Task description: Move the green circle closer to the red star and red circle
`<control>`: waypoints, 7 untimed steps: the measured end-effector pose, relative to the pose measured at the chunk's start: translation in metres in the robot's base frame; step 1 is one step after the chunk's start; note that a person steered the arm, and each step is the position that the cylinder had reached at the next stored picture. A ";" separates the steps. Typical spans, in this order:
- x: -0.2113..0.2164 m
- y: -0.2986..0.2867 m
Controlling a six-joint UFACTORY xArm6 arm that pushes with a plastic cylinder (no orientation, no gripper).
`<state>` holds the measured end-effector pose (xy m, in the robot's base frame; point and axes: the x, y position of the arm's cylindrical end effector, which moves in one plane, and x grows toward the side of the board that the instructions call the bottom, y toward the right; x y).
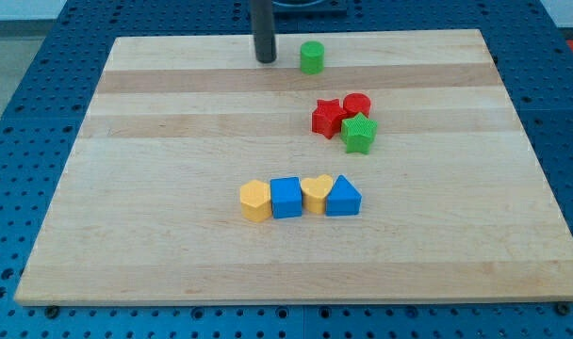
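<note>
The green circle [312, 57] stands near the view's top edge of the wooden board [155, 169]. My tip [266, 59] is on the board just left of it, a short gap apart. The red star [328, 118] and the red circle [357, 105] sit together lower down, right of centre. A green star [359, 134] touches them on their lower right side.
A row of blocks lies below the centre: a yellow hexagon [255, 201], a blue cube [286, 198], a yellow heart [316, 192] and a blue triangle [344, 197], side by side. Blue pegboard [41, 56] surrounds the board.
</note>
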<state>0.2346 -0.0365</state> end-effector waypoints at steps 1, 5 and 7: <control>-0.006 0.053; -0.005 0.083; 0.007 0.052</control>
<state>0.2411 0.0155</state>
